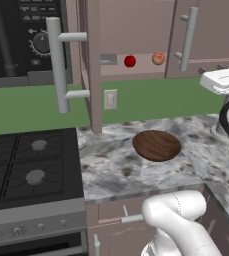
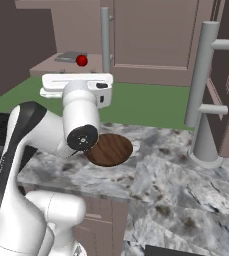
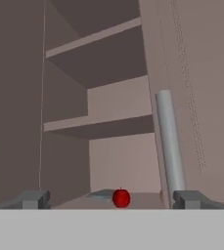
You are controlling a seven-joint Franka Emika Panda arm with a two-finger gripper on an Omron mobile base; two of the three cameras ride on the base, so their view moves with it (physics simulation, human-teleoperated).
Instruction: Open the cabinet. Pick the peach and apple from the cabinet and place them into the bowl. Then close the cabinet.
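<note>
The cabinet (image 1: 131, 30) has its left door (image 1: 92, 65) swung wide open and its right door (image 1: 206, 35) shut. On its lower shelf lie the red apple (image 1: 130, 61) and, to its right, the pale peach (image 1: 158, 58). The apple (image 2: 82, 60) also shows in the right base view. My gripper (image 3: 112, 200) is open and empty, level with the shelf and well short of it, with the apple (image 3: 121, 197) straight ahead between the fingertips. The right door hides the peach in the hand view. The wooden bowl (image 1: 157, 145) sits empty on the counter below.
A flat grey object (image 1: 108, 59) lies on the shelf left of the apple. The stove (image 1: 31, 170) and microwave (image 1: 21, 35) stand at the left. The open door's long handle (image 1: 60, 65) juts out over the stove edge. A tall grey bar (image 2: 203, 90) rises at the counter's right.
</note>
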